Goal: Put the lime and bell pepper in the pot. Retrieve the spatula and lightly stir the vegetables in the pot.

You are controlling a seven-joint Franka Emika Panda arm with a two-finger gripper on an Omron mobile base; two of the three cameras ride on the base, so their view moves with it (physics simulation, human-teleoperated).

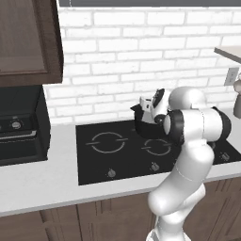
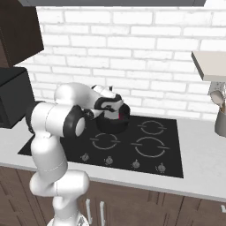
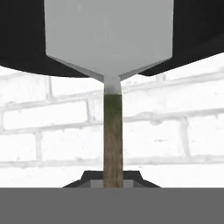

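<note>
Gripper clamped tight on the spatula handle, long axis running straight out from the hand, flat head reaching over the black pot on the cooktop

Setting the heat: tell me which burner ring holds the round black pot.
The rear-middle ring of the black cooktop, under the round black pot; the other four are bare.
</note>
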